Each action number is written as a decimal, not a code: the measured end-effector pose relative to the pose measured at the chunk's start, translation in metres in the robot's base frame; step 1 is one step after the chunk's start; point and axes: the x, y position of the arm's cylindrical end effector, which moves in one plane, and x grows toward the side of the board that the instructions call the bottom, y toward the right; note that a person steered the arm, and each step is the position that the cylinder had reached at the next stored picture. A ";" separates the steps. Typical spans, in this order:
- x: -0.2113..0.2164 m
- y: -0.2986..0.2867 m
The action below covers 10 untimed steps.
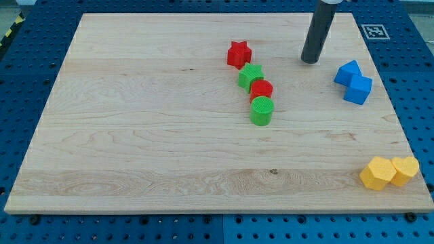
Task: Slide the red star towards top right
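Observation:
The red star (pixel 239 53) lies on the wooden board (pixel 135 122) above its middle, right of centre. My tip (pixel 310 61) stands to the star's right, about a hundred pixels away, not touching it. Just below the star a green star-like block (pixel 250 76), a red round block (pixel 261 89) and a green cylinder (pixel 262 111) form a short line running down to the right.
Two blue blocks (pixel 353 81) sit together near the board's right edge, below and right of my tip. Two yellow blocks (pixel 388 172), one heart-shaped, sit at the bottom right corner. A marker tag (pixel 374 31) lies beyond the top right corner.

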 end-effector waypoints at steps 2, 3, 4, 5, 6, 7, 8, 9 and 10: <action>-0.058 -0.050; -0.074 -0.116; -0.074 -0.196; -0.053 -0.250; 0.002 -0.249; 0.025 -0.205; -0.001 -0.147; -0.018 -0.131; -0.015 -0.158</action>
